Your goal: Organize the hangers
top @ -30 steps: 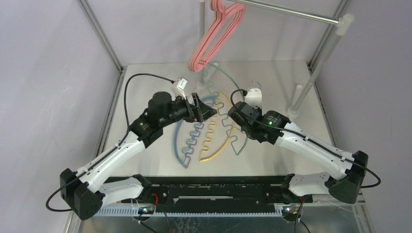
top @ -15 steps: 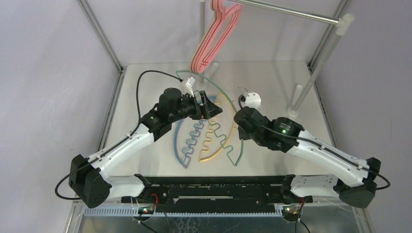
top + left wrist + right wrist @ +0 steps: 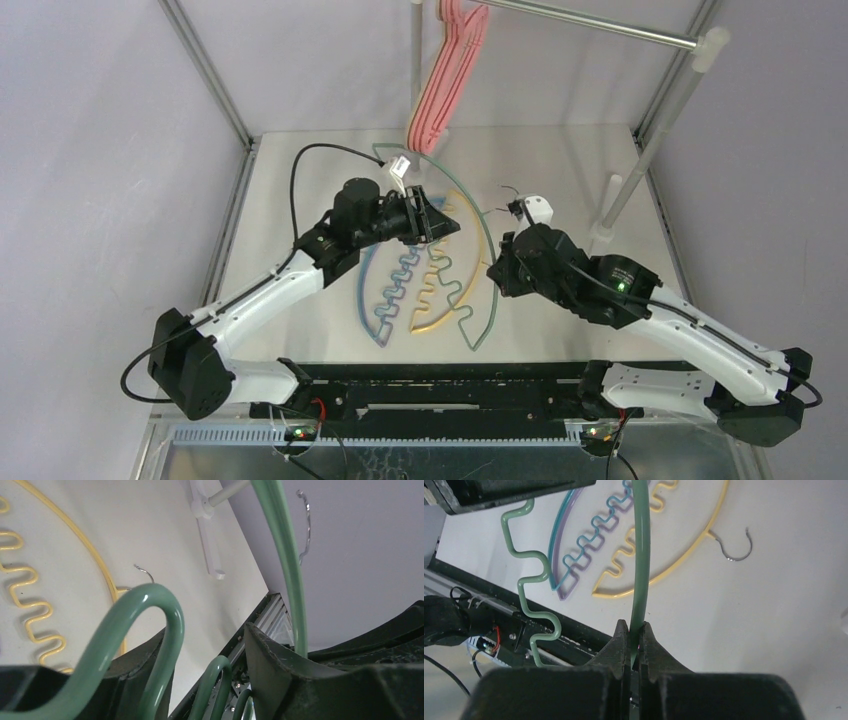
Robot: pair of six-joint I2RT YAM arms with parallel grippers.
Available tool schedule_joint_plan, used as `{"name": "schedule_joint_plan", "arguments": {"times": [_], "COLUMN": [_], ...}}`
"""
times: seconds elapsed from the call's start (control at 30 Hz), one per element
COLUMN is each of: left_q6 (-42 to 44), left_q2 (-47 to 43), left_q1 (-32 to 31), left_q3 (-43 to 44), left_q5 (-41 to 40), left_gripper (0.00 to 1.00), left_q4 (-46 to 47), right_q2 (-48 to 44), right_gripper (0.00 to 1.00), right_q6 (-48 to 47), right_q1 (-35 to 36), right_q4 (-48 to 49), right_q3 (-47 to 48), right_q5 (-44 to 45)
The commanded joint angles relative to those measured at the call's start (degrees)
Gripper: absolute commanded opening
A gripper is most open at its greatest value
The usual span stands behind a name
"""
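1. Risk, left side: the green hanger [image 3: 641, 555] appears only loosely caught in the left pincer [image 3: 436, 218]. If either arm moves out of step with the other, the wavy bar may slide off the finger and that end would drop.
2. Risk, centre: the green hanger is held over the table [image 3: 300, 180], above the blue hanger [image 3: 362, 285] and the yellow hanger [image 3: 706, 532]. A low swing could snag its wavy bar in theirs and drag them across the table.
3. Risk, right side: the right pincer [image 3: 634, 626] grips only the thin, smooth arc. A twisting load may let the arc rotate or slip between the pads.
4. Risk, transfer: the pink hangers [image 3: 440, 85] already hang on the rail [image 3: 590, 24]. The green hook could knock them when it is brought up.
5. Left pincer: the jaws stand well apart. Loops of the wavy bar lie in the gap and one loop curves over one finger. No clamping on the wire can be confirmed.
6. Right pincer: the jaws are closed almost fully, pinching the green hanger's arc between the fingertips.
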Motion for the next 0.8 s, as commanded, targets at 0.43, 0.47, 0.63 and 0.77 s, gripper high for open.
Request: {"name": "schedule_joint_plan", "arguments": {"times": [0.43, 0.47, 0.63, 0.77], "left_q6": [1.8, 1.93, 2.44, 3.75], "left_q2": [0.73, 0.81, 0.73, -0.21], "left_q1": [-0.46, -0.46, -0.44, -0.54], "left_q3": [3.0, 3.0, 3.3, 3.27], "left_q5": [0.11, 0.11, 0.78, 3.03], "left_gripper": [0.55, 0.55, 0.58, 0.96], "left_q4": [1.42, 1.32, 0.88, 1.08], "right_q2": [-9.7, -10.06, -11.87, -13.26], "right_gripper": [0.0, 0.0, 0.0, 0.0], "right_q6": [3.94, 4.84, 6.72, 6.66], "right_q1": [-7.83, -8.87, -11.21, -12.61], "right_q4": [24.39, 25.8, 28.2, 24.89], "right_q3": [-5.46, -6.07, -7.31, -7.31], "right_q5": [-31.25, -32.75, -33.75, -28.55]}}
